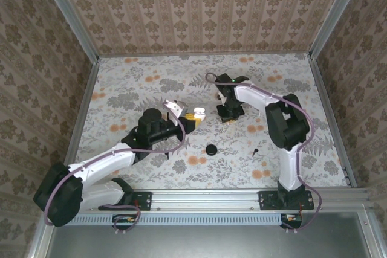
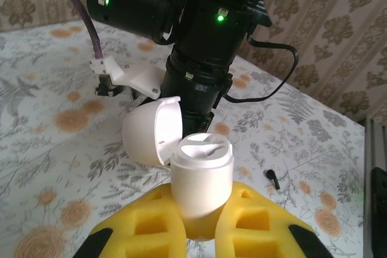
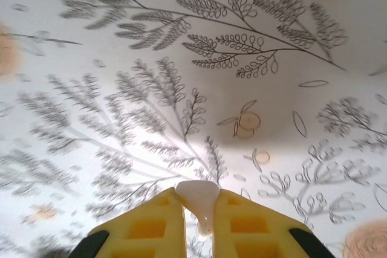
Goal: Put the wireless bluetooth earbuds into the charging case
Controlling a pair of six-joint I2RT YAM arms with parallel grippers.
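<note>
Above the floral surface (image 1: pixel 151 77), the left gripper (image 2: pixel 202 212) is pinching the charging case (image 2: pixel 201 173) in its jaws. The case is standing upright, long axis vertical, lid (image 2: pixel 151 132) hanging open leftward. The right gripper (image 3: pixel 198 196) is squeezing its jaws on a small pale piece (image 3: pixel 204 217), possibly an eartip. A black earbud (image 2: pixel 273 178) is lying nearby.

The charging case (image 2: pixel 199 176) is a small, glossy white, rounded tub. It stands upright off the tabletop, pinched at its lower half by the left tool (image 2: pixel 199 225). Its domed lid is flipped open to one side on its hinge, baring the white moulded recesses on top. One black earbud (image 2: pixel 273 177), a tiny bud with a short stem, lies on the tabletop well apart from the case. The right tool (image 3: pixel 198 212) nips a small pale piece (image 3: pixel 198 200); I can't tell what it is.
</note>
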